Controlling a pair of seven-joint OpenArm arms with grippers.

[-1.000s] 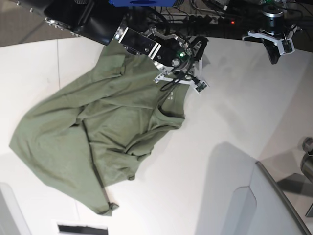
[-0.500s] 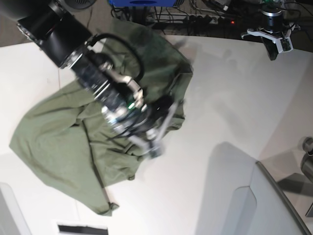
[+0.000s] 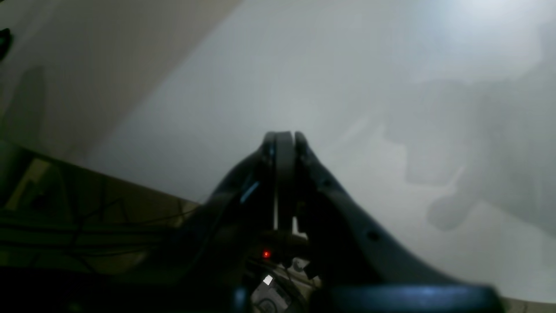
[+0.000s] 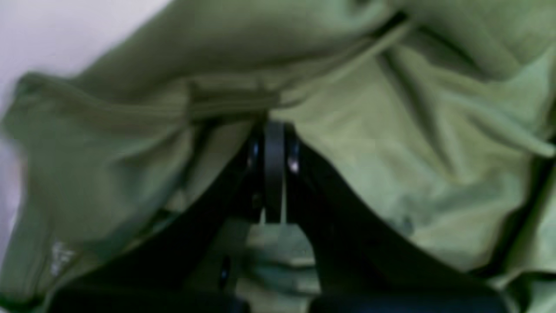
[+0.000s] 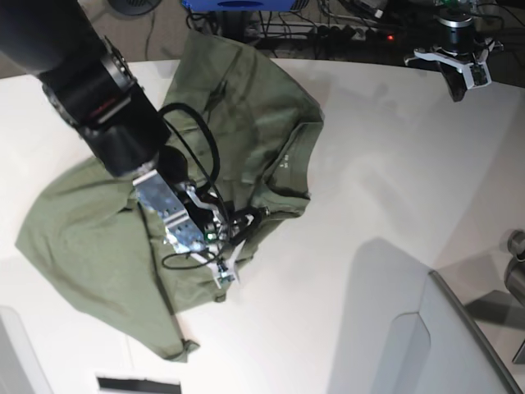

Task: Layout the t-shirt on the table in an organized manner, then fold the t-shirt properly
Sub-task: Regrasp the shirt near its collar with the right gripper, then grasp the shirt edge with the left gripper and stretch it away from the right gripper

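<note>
The t-shirt (image 5: 238,123) lies rumpled on the white bench (image 5: 385,189), one part spread flat toward the bench's left edge and another part thrown up toward the far edge, where the cloth reaches the bench's rim. Its neck opening, with small white print inside, faces the bare right half of the bench. The right hand (image 5: 234,254) is down on the shirt's near right border, below the neck opening and just inside the hem, with its dark forearm crossing over the middle of the garment. In the right wrist view the right hand (image 4: 273,130) has its jaws pressed together, their tips against a bunched ridge of green cloth; whether any fabric is pinched between them cannot be told. The left hand (image 5: 459,78) hangs above the far right corner of the bench, well apart from the shirt, and its wrist view shows the left hand (image 3: 282,139) closed on nothing, with only bare bench beneath it.
</note>
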